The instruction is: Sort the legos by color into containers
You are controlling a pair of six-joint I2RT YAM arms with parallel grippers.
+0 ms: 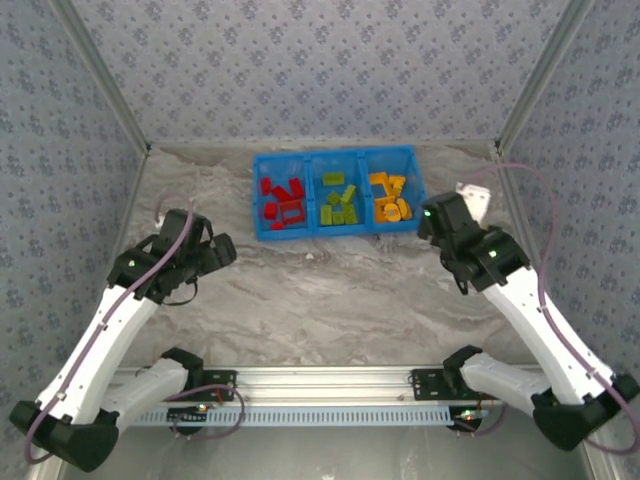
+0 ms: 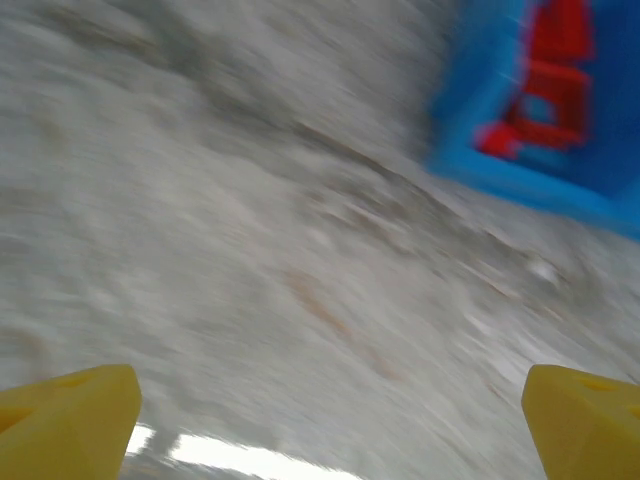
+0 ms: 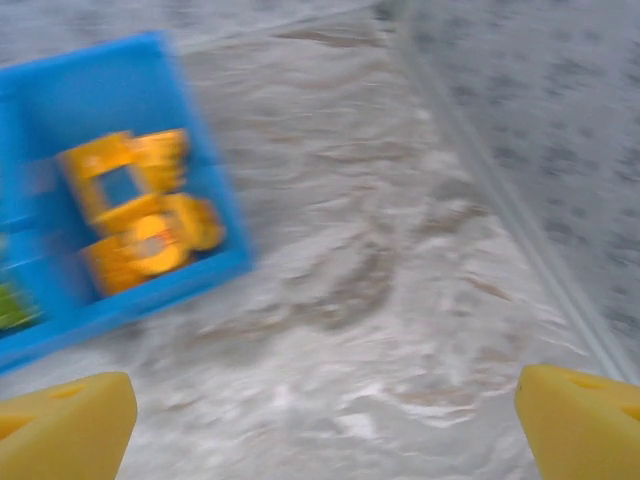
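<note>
A bright blue bin point(image 1: 336, 154) with three side-by-side containers stands at the back of the marble table. Red legos point(image 1: 283, 203) lie in its left compartment, lime green legos point(image 1: 339, 204) in the middle one, orange-yellow legos point(image 1: 390, 198) in the right one. My left gripper point(image 1: 222, 249) hovers over bare table to the bin's front left, open and empty; its wrist view shows the bin's red corner point(image 2: 545, 105) blurred. My right gripper point(image 1: 428, 216) sits just off the bin's right front corner, open and empty, with the orange-yellow legos point(image 3: 140, 215) to its left.
Patterned walls close in the table on three sides, and a metal corner post point(image 3: 500, 190) runs along the right wall. A small white part of my arm shows behind the right gripper. Bare marble point(image 1: 330, 300) spreads between the two arms.
</note>
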